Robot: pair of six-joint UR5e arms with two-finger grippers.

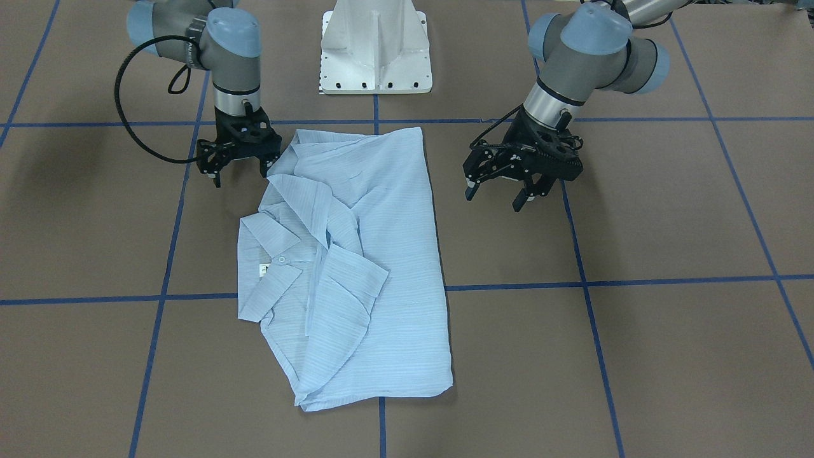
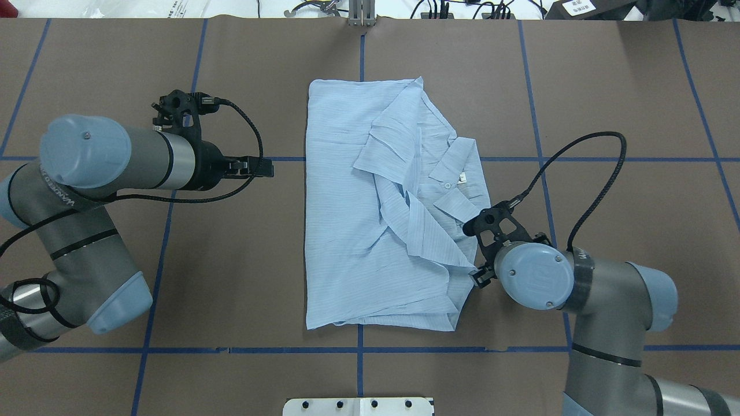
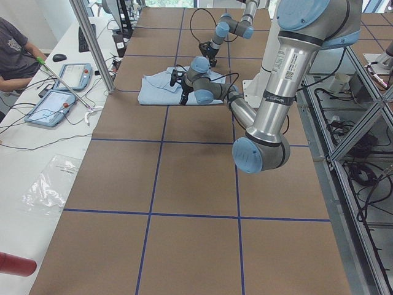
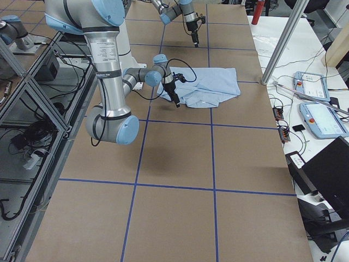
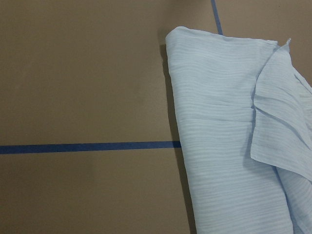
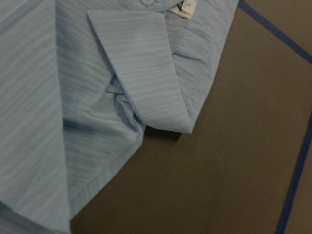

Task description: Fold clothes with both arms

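The pale-blue striped shirt (image 1: pixel 381 254) lies folded into a rough rectangle in the middle of the table (image 1: pixel 668 222), its collar (image 1: pixel 270 254) and a loose folded flap on the side of my right arm. In the overhead view the shirt (image 2: pixel 347 231) is between both arms. My right gripper (image 1: pixel 240 173) hangs open just off the shirt's corner nearest the robot's base, holding nothing. My left gripper (image 1: pixel 495 196) hovers open over bare table a short way from the shirt's straight folded edge. The left wrist view shows that edge (image 5: pixel 175 126); the right wrist view shows the collar point (image 6: pixel 146 83).
The white pedestal base (image 1: pixel 375 51) stands at the table's robot side. Blue tape lines (image 1: pixel 585 280) grid the brown surface. Beyond the far edge, a side table holds tablets (image 3: pixel 58 92), cables and a metal post (image 3: pixel 92 43); a person (image 3: pixel 12 49) sits there.
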